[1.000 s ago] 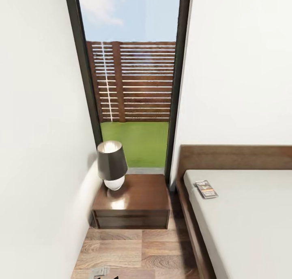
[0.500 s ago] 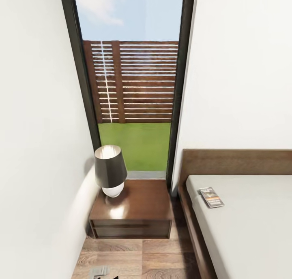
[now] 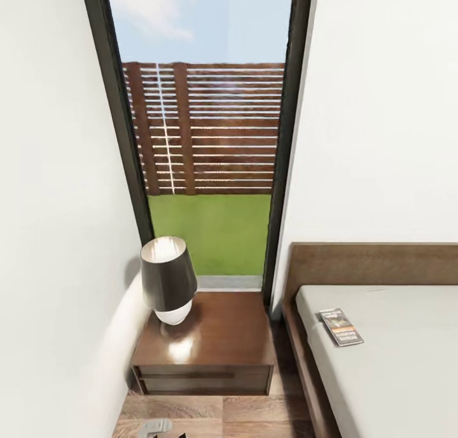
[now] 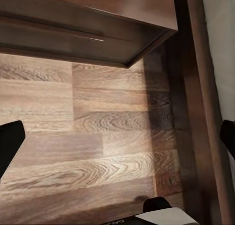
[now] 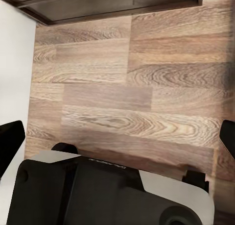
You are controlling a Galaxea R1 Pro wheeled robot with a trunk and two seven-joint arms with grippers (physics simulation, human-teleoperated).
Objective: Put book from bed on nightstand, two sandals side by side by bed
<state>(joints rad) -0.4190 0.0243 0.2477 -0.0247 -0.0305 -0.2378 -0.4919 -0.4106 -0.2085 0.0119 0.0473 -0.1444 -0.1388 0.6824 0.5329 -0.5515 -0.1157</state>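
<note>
Both grippers, left [image 4: 117,137] and right [image 5: 117,137], spread wide, empty, hanging low over the plank floor [image 3: 242,412] before the nightstand [image 3: 210,342]. Risk, likely: clipping the lamp [image 3: 168,279] at the nightstand's far-left corner, or the bed [image 3: 299,355] frame, when reaching. Book [image 3: 341,327] flat near the mattress's headboard-side left corner, well apart from both grippers, higher and to the right.

Lamp [image 3: 168,279], dark shade over white base, is standing in the corner by the white wall [image 3: 57,234]. Slatted fence [image 3: 203,128] is showing beyond the glass, above green grass [image 3: 210,231]; pale blue sky [image 3: 210,18] is showing above both.
</note>
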